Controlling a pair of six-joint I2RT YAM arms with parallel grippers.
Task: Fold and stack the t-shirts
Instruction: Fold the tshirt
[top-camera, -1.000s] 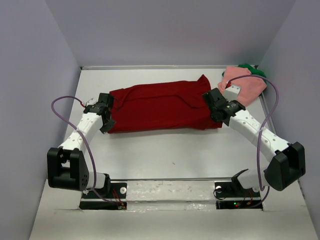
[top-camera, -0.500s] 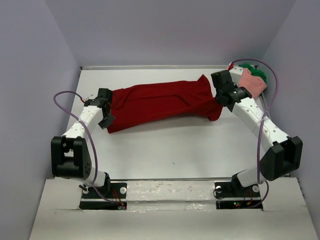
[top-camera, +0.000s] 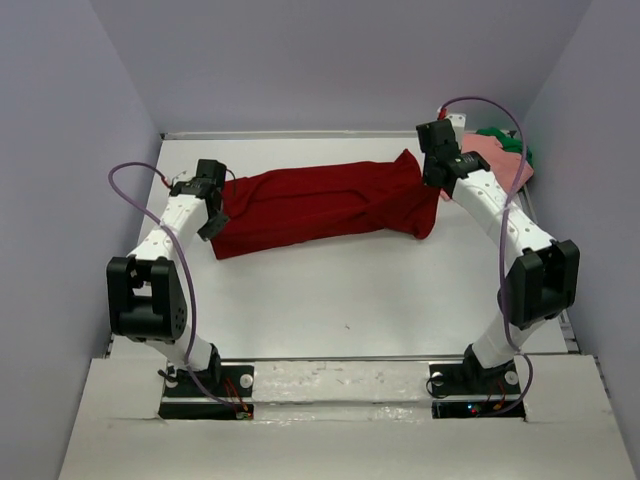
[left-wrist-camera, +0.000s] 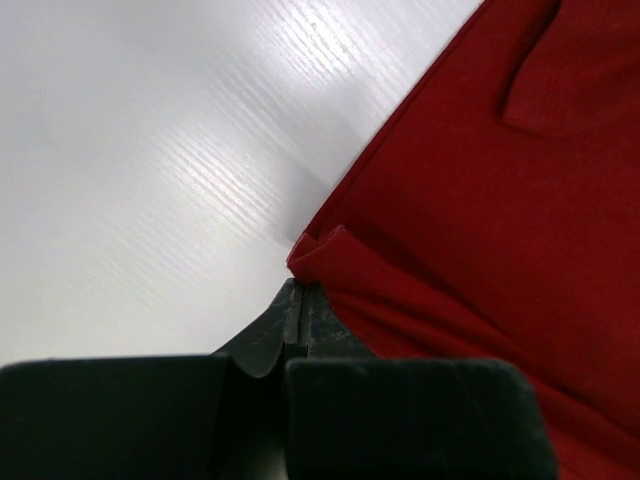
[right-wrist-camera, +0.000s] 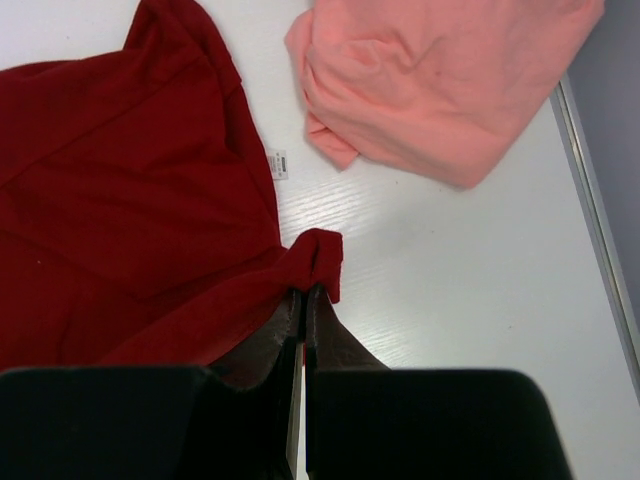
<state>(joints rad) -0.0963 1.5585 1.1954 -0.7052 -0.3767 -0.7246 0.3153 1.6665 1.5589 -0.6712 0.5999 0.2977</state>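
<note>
Dark red t-shirt (top-camera: 320, 200): plain soft cloth, no print, folded to a long band. It has loose creases, and a raised peak of cloth at its far right corner. The right wrist view shows a small white tag (right-wrist-camera: 278, 163) at the edge on that end.

Location: far half of the table (top-camera: 350, 290), across the middle and short of both side edges.

Long axis: left-right across the table, slightly skewed. The right end sits closer to the table's far edge and the left end closer to the near edge. The tag end points to the table's right side. The right end is wider and drops to a hanging corner toward the table's near edge.

Left gripper (top-camera: 220, 205): at the band's left end on the table's left side. Fingers together, pinching a small folded lip of the red hem right at the tips; the left wrist view confirms it.

Right gripper (top-camera: 438, 188): at the band's right end, toward the table's far right. Fingers together, clamped on a bunched nub of red cloth; the right wrist view confirms it.

Salmon pink t-shirt (top-camera: 495, 160): crumpled in the table's far right corner, near the red shirt's right end with bare table between them.

Green t-shirt (top-camera: 508, 137): same corner, mostly hidden behind the pink one. Only a sliver shows and I can't tell its shape.
</note>
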